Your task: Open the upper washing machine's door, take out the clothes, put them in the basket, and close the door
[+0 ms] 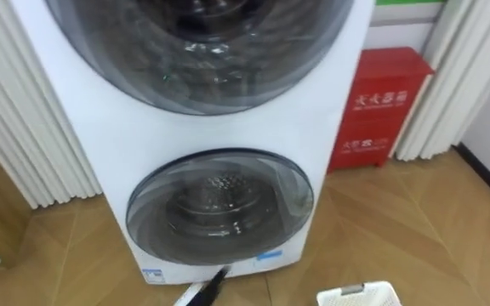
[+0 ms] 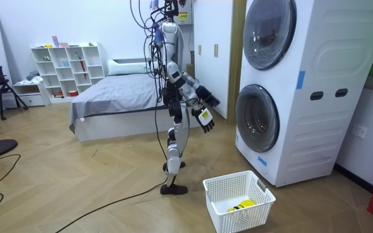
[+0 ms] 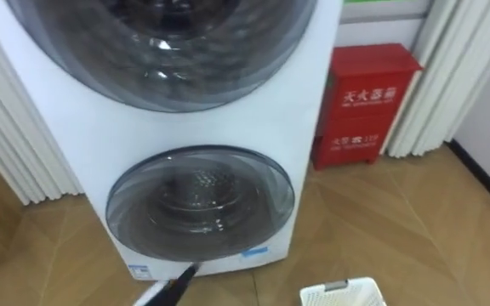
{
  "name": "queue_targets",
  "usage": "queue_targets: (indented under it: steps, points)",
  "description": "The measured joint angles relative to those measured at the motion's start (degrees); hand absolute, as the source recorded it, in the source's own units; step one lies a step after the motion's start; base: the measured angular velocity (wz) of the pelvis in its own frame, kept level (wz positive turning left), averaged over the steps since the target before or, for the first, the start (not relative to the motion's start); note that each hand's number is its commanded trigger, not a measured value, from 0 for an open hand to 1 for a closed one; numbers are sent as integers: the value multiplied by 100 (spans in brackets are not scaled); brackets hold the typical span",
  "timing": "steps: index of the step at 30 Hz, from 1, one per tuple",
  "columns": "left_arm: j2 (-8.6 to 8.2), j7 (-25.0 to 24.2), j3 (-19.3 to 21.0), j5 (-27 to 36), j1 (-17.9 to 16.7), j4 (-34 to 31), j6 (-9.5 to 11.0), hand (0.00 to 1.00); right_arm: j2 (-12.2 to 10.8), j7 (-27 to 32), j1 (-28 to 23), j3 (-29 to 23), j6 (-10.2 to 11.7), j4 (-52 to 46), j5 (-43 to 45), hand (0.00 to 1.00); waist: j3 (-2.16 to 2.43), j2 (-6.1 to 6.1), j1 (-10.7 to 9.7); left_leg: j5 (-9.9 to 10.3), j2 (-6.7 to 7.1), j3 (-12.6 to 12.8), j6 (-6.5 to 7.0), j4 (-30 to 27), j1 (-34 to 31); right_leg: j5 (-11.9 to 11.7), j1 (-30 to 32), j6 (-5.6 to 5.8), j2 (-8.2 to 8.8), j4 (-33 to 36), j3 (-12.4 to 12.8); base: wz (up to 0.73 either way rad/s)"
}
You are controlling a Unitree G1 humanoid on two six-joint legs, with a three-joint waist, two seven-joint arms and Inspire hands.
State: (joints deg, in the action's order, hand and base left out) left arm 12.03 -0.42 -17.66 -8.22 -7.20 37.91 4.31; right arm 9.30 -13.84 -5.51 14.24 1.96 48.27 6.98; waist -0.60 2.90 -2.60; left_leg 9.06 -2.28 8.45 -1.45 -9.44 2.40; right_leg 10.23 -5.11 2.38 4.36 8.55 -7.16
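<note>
We face the washer [image 1: 92, 127], doors shut; whether clothes lie inside, we cannot tell. The basket [image 1: 360, 296] at 5 o'clock holds a yellow item [image 2: 241, 205]. Our left hand [image 2: 208, 97] and right hand [image 2: 204, 118] reach forward; their fingers' state we cannot tell.

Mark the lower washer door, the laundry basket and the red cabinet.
lower washer door [image 1: 219, 204], left eye view, centre of the glass.
laundry basket [image 2: 246, 217], room view, front wall.
red cabinet [image 1: 379, 106], left eye view, front panel.
</note>
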Motion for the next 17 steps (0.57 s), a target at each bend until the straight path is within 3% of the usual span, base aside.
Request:
queue_targets:
  steps: [5,8,11,13,17]
  points:
    - [-13,478,881,-141,-262,1283,132,0,4,96,-27,-103,71,455,-222,0,11,-17,214,23,-9,-69,-29,26,1,1,-24,1,-14,-6,-85,5]
    - [-8,820,1259,-154,-348,1982,284,0,-1,106,-54,-190,126,771,-633,0,49,-27,363,31,-8,-72,-36,26,39,-1,-97,-1,-22,-77,-89,1]
    - [-26,1123,1511,-148,-525,2392,287,0,-8,131,-112,-304,140,1015,-1235,0,39,-39,444,54,-8,-83,-41,27,139,0,-209,-1,-23,-92,-89,0]
    - [-66,1201,1595,-151,-678,2555,245,0,-16,153,-138,-361,157,1189,-1671,0,18,-68,471,90,-13,-79,-42,25,236,3,-303,5,-27,-100,-83,-2]
    - [-306,1222,1779,-309,-881,2810,-128,0,-106,241,-153,-563,193,1615,-2506,0,14,-78,460,116,-14,-91,-38,11,210,6,-321,9,-25,-100,-95,0]
